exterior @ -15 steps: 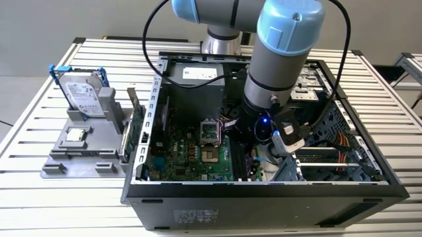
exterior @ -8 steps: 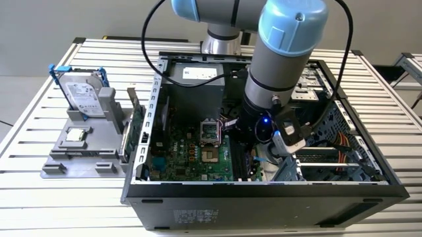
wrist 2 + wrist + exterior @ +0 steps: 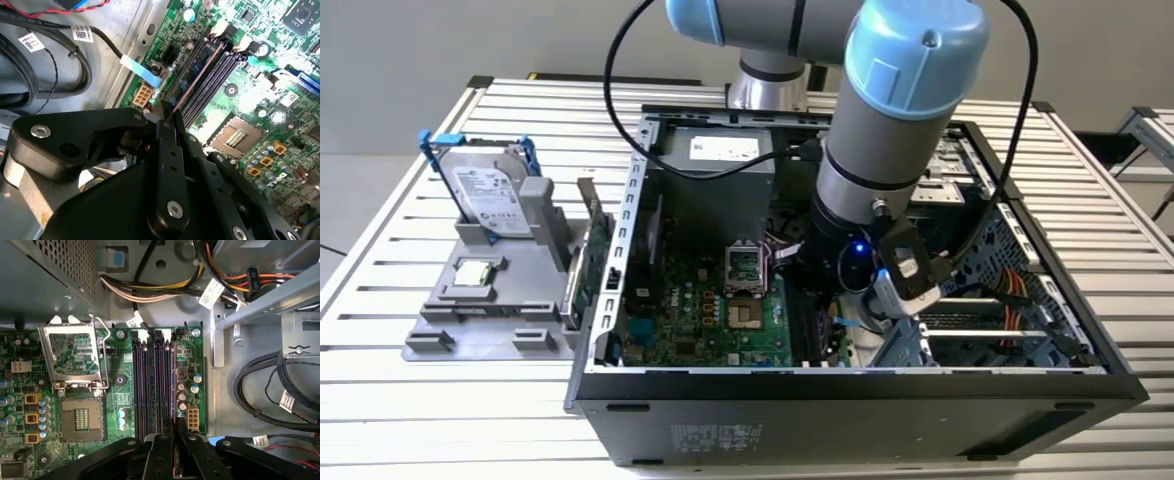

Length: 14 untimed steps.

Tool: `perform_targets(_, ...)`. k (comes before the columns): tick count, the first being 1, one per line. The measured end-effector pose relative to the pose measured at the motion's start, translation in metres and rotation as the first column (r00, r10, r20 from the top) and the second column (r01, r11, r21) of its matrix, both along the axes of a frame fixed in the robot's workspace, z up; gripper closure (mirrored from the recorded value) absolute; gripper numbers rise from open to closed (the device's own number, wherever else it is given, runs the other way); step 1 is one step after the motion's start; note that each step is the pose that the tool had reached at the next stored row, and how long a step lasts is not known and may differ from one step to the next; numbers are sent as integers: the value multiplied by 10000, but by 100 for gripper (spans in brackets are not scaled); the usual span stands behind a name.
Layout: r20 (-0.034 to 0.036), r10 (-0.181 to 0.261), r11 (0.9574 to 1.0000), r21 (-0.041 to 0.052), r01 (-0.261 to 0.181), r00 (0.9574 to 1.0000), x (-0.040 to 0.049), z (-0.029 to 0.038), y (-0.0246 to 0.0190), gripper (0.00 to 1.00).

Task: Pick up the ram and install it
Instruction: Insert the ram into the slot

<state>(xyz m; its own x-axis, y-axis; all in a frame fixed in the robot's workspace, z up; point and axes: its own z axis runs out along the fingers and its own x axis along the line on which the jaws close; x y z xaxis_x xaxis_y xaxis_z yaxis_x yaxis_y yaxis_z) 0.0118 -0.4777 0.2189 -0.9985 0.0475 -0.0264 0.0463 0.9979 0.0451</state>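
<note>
Exterior view: we see the arm reaching down into the open computer case (image 3: 854, 385), with the gripper (image 3: 834, 290) low over the green motherboard (image 3: 707, 320), near the exterior view's right edge of the board; a hard drive (image 3: 491, 200) stands in a grey holder well apart, outside the case on the slatted table (image 3: 400, 400). Second wrist view: the fingers (image 3: 167, 145) are clamped together on the ram (image 3: 197, 82), which shows edge-on as a thin dark strip running out from the fingertips and lying along the row of memory slots (image 3: 212, 75). We cannot tell whether it sits in a slot or just above one. First wrist view: the gripper (image 3: 175, 440) hangs over the end of the slots (image 3: 152, 385), closed on that thin edge. Risks, as we judge them: the stick looks slightly skewed to the slot line, so pressing down could jam it against the slot wall or bend it; the white latches (image 3: 145, 332) at the far end, if closed, would block seating; loose cables (image 3: 260, 390) lie just beside the board and could snag.
</note>
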Motion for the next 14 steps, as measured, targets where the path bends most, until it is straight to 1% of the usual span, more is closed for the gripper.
perform_targets(3,0,96,9999,35,-96,10000,0,0,-8,100)
perform_targets(7,4,187,9997,156,-187,9998,-1,0,-20,100)
perform_targets(11,5,263,9995,195,-263,9997,-3,-1,-37,100)
perform_targets(14,5,301,9994,198,-301,9995,-4,0,-43,100)
